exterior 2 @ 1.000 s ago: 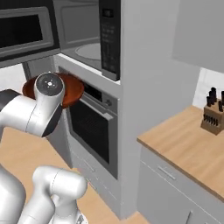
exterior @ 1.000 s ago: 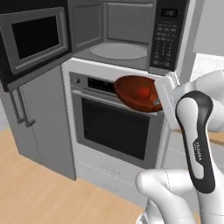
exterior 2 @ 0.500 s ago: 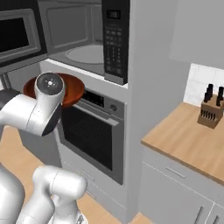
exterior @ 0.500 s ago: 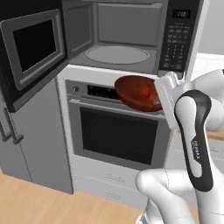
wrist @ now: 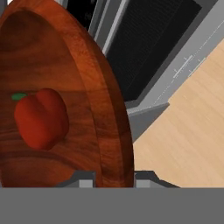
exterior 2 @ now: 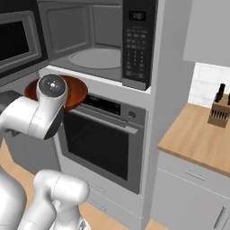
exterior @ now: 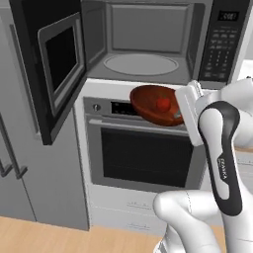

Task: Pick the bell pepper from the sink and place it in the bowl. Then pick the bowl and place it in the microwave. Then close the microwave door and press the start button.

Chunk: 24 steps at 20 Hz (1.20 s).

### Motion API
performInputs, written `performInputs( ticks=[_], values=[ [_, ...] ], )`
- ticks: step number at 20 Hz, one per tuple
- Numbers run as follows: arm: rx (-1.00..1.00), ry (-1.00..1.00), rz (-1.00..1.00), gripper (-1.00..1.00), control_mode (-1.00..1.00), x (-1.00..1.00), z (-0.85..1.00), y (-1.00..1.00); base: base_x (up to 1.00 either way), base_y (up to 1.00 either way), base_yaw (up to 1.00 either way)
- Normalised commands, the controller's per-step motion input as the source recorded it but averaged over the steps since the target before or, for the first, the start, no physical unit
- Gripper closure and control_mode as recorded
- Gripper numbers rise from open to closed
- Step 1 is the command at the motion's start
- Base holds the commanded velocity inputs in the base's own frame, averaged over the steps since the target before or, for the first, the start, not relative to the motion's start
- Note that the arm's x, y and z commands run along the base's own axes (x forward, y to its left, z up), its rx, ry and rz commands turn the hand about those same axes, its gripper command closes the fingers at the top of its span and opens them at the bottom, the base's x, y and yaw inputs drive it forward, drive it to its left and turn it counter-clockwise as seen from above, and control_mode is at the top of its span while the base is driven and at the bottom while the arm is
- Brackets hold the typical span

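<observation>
The reddish-brown bowl (exterior: 150, 104) hangs in the air in front of the oven, just below the open microwave (exterior: 143, 47). The red bell pepper (exterior: 163, 103) lies inside it. My gripper (exterior: 180, 114) is shut on the bowl's right rim. In the hand view the rim (wrist: 109, 113) runs down between my fingertips (wrist: 87, 179), with the bell pepper (wrist: 41, 118) to its left. The microwave door (exterior: 52, 69) stands swung open to the left, and the round turntable (exterior: 141, 64) is bare. From the right base view the bowl (exterior 2: 76, 92) peeks out behind my arm.
The oven (exterior: 143, 155) with its bar handle sits right under the bowl. The keypad strip (exterior: 222, 39) is to the microwave's right. A wooden counter (exterior 2: 197, 139) with a knife block (exterior 2: 220, 112) lies off to the right. Tall grey cabinet doors (exterior: 20, 163) stand at left.
The whole picture has shifted: the base has driven closer to the microwave, which now looms larger. The bowl with the pepper stays gripped and in the same place relative to my arm.
</observation>
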Motion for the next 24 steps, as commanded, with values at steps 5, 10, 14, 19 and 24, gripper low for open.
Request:
performInputs(
  ticks=[5,10,14,19,24],
  values=[
    [0.00,0.00,0.00,1.00,1.00,0.00,0.00,0.00,0.01,0.36,-0.18],
    [0.00,0.00,0.00,1.00,1.00,0.00,0.00,0.00,0.26,0.00,0.00],
    [0.00,0.00,0.00,1.00,1.00,0.00,0.00,0.00,0.13,-0.03,0.15],
    [0.00,0.00,0.00,1.00,1.00,0.00,0.00,0.00,0.02,-0.12,0.24],
    [0.00,0.00,0.00,1.00,1.00,0.00,0.00,0.00,0.16,-0.15,0.16]
  ],
)
